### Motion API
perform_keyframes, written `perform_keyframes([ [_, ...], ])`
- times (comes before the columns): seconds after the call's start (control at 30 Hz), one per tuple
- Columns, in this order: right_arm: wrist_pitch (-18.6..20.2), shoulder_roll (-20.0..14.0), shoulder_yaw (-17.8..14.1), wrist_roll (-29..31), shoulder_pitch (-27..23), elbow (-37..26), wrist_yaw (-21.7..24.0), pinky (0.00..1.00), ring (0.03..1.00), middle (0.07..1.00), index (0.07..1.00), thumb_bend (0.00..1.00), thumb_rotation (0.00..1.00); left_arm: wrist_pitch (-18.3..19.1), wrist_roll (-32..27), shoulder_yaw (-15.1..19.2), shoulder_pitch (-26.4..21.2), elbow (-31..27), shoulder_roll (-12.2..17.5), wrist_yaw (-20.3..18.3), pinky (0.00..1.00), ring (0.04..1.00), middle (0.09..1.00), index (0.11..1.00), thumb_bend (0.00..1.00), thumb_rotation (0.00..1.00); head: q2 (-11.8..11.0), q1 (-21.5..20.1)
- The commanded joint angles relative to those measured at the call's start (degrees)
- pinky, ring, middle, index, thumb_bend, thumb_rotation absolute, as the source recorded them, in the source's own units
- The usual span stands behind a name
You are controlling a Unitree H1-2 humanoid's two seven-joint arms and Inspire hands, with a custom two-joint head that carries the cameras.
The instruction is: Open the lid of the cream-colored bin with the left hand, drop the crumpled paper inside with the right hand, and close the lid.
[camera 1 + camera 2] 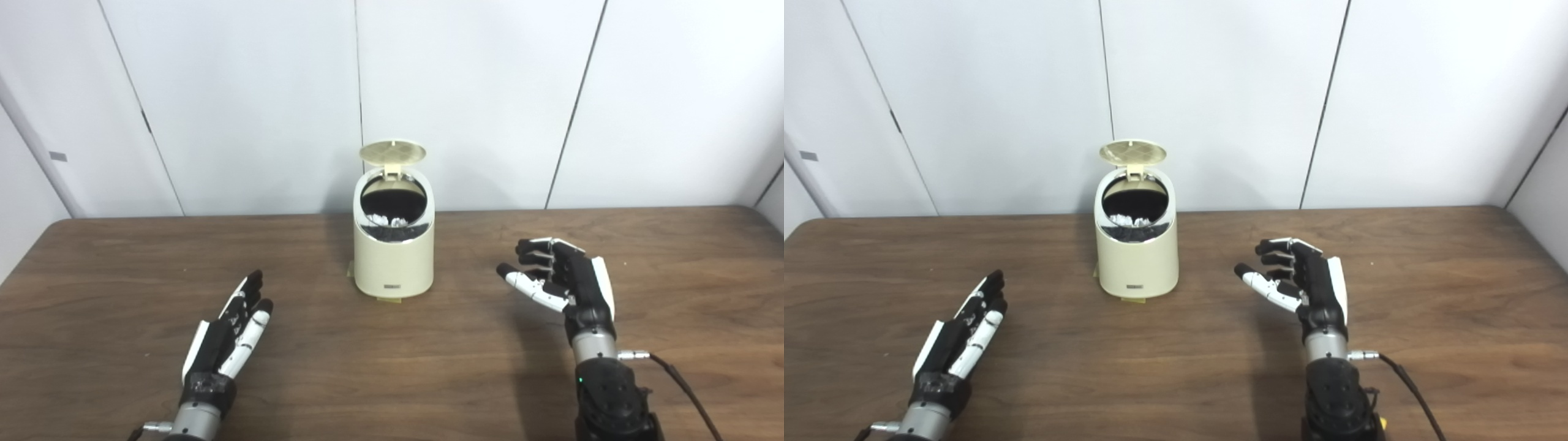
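With crumpled paper (392, 219) lying inside the cream-colored bin (394, 257) and both the left hand (236, 324) and right hand (560, 278) empty, the left open and the right with fingers curled, the left should be pressing the raised lid (392, 152) down squarely.

Bright, even light from above, with soft shadows and a slightly soft picture.

The white wall (465, 92) is almost washed out, while the brown table (392, 367) shows a pale sheen but no hard glare. A faint shadow lies under the right hand (560, 278) and beside the cream-colored bin (394, 257). The inside of the bin is very dark. Fine details look a little blurred and grainy.
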Motion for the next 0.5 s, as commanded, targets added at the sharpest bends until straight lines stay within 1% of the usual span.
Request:
perform_keyframes([
  [0.0, -3.31, -0.04, -0.87, 2.01, -1.07, -0.13, -0.59, 0.63, 0.713, 0.767, 0.644, 0.50, 0.29, 0.75, 0.32, 0.08, -1.58, -1.26, 0.74, 0.02, 1.00, 1.000, 0.983, 1.000, 0.49, 0.63, 0.04, -0.02],
  [0.07, -4.28, -0.16, -1.34, 3.94, -0.68, 1.13, -0.13, 0.66, 0.742, 0.798, 0.777, 0.49, 0.41, 0.85, 0.32, 0.14, -1.76, -1.25, 0.87, 0.00, 1.00, 1.000, 0.983, 1.000, 0.49, 0.63, 0.09, -0.01],
  [0.1, -4.84, -0.26, -1.42, 4.62, -0.55, 1.67, 0.02, 0.68, 0.763, 0.825, 0.818, 0.50, 0.45, 0.78, 0.27, 0.17, -1.87, -1.16, 0.95, -0.05, 1.00, 1.000, 0.983, 1.000, 0.50, 0.63, 0.10, 0.00],
  [0.2, -6.55, -0.76, -1.45, 6.11, -0.34, 3.40, 0.34, 0.73, 0.807, 0.881, 0.881, 0.49, 0.49, 1.21, 0.19, 0.14, -2.56, -1.21, 1.08, -0.09, 1.00, 1.000, 0.983, 1.000, 0.49, 0.62, 0.02, 0.13],
  [0.3, -7.98, -0.89, -1.67, 8.51, -0.15, 4.81, 1.18, 0.79, 0.857, 0.934, 0.919, 0.48, 0.57, 1.72, 0.50, -0.24, -3.85, -1.32, 1.55, -0.44, 1.00, 1.000, 0.984, 1.000, 0.48, 0.65, -0.13, 0.46],
  [0.37, -6.33, -0.18, -2.04, 10.54, 0.17, 3.73, 1.53, 0.85, 0.890, 0.952, 0.929, 0.47, 0.61, 3.32, 0.86, -0.63, -5.25, -2.34, 1.89, -0.64, 1.00, 1.000, 0.981, 1.000, 0.48, 0.66, -0.20, 0.56],
  [0.4, -5.44, 0.13, -2.12, 11.20, 0.37, 3.03, 1.55, 0.88, 0.911, 0.957, 0.930, 0.47, 0.65, 4.13, 1.10, -1.01, -6.09, -3.16, 2.16, -0.90, 1.00, 1.000, 0.980, 1.000, 0.48, 0.68, -0.19, 0.65],
  [0.47, -4.91, 0.50, -2.36, 12.89, 0.60, 2.49, 1.79, 0.91, 0.945, 0.969, 0.936, 0.47, 0.69, 5.91, 1.59, -1.93, -7.60, -5.06, 2.76, -1.53, 1.00, 1.000, 0.977, 1.000, 0.50, 0.70, -0.24, 0.82],
])
